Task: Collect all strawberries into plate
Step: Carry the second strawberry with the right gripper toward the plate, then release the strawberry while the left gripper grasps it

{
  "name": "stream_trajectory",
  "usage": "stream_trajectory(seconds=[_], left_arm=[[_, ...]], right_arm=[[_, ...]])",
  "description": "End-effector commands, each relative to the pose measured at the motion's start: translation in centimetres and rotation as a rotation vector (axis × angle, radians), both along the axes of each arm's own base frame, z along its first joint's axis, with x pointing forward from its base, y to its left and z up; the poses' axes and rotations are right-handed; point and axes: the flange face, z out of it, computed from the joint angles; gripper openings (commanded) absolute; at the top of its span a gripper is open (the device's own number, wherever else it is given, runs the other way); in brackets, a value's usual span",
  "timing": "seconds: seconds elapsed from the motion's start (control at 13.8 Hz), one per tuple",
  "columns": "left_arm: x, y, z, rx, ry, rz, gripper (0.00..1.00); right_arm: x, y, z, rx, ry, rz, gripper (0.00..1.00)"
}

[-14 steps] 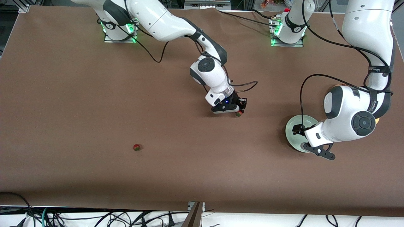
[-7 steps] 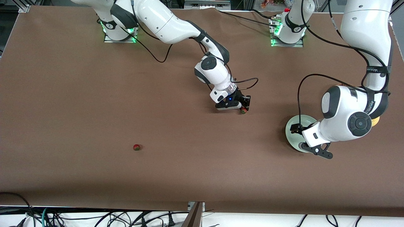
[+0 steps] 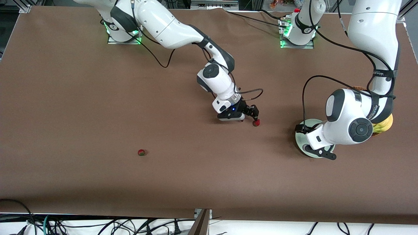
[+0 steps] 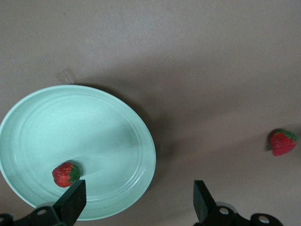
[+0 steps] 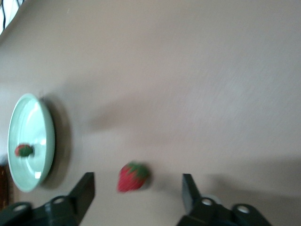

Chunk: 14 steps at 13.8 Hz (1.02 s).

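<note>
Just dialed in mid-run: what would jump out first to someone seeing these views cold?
The right gripper stands at mid-table with its jaws open around a strawberry that is not held. The left gripper hovers open over the mint-green plate toward the left arm's end, where one strawberry in the plate already lies. A lone strawberry sits nearer the front camera, toward the right arm's end.

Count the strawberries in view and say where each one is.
3. One strawberry lies in the plate. One is on the table by the right end effector. One lies alone toward the right arm's end, nearer the front camera.
</note>
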Motion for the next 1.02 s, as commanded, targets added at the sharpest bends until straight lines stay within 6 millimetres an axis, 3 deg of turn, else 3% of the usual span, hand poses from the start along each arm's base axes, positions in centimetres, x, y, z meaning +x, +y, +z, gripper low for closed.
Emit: stream_trajectory(seconds=[0.0,0.15,0.44,0.58,0.73,0.94], left_arm=[[-0.7,-0.4,-0.5,-0.010,0.025,0.051,1.00],[-1.6,-2.0,-1.6,-0.089,0.071,0.145,1.00],[-3.3,-8.2,-2.6,-0.047,0.100,0.222,1.00],[-4.1,-12.2,-2.7,-0.020,0.080,0.262,1.00],[-5.4,-15.7,-4.1,-0.004,0.054,0.275,1.00],[-8.2,-17.5,-7.2,0.037,0.018,0.267,1.00]], right_arm=[[3.7,-2.3,3.7,-0.036,0.065,-0.013,1.00],[7.4,-6.6,7.5,-0.132,0.086,0.055,1.00],[12.9,-15.7,10.7,-0.256,0.130,0.187,1.00],[14.9,-19.7,10.6,-0.297,0.160,0.215,1.00],[16.8,-24.6,10.4,-0.337,0.189,0.276,1.00],[19.6,-33.1,9.3,-0.387,0.229,0.382,1.00]])
